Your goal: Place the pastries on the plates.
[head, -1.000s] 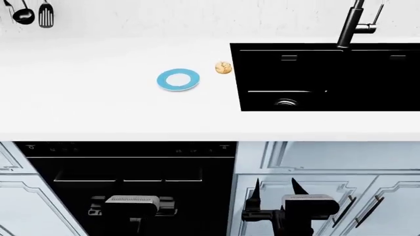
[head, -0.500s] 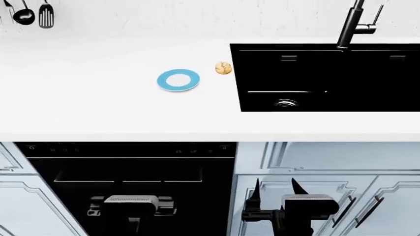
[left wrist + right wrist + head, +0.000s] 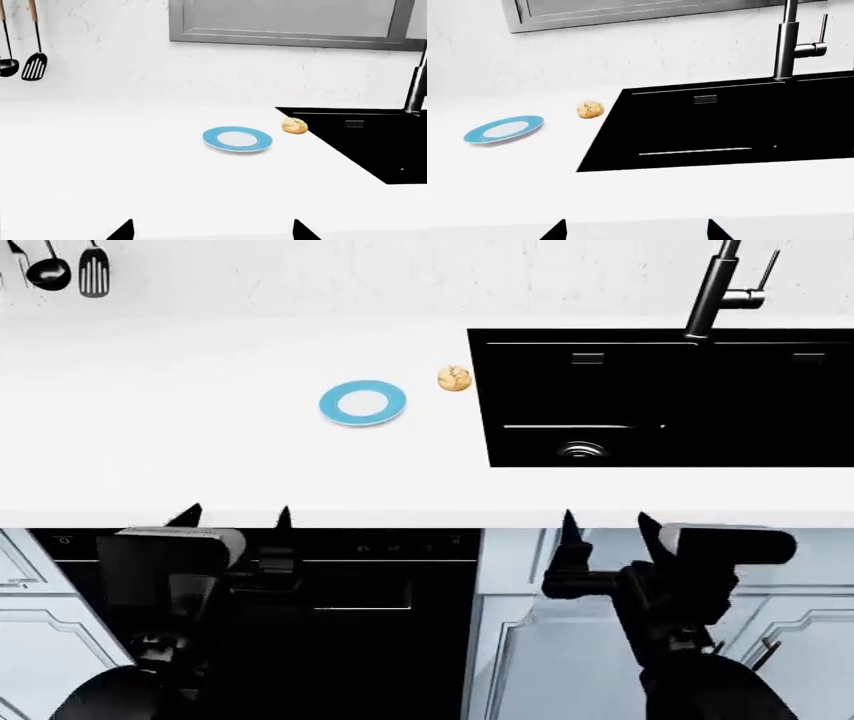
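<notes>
A small blue-rimmed plate (image 3: 363,402) with a white centre lies on the white counter; it also shows in the left wrist view (image 3: 237,139) and the right wrist view (image 3: 504,129). A round, lumpy pale-golden bun (image 3: 454,379) sits just right of it, by the sink's left edge, and shows in both wrist views (image 3: 294,125) (image 3: 590,109). The croissant and the grey plate are out of view. My left gripper (image 3: 234,517) and right gripper (image 3: 605,525) are open and empty at the counter's front edge, well short of plate and bun.
A black sink (image 3: 667,395) with a tall faucet (image 3: 721,290) takes the counter's right half. Utensils (image 3: 67,270) hang on the back wall at the left. A dark oven (image 3: 267,580) and white cabinet doors (image 3: 534,640) are below the counter.
Both arms have risen from low in front of the cabinets up to the counter's front edge. The plate and the bun have not moved.
</notes>
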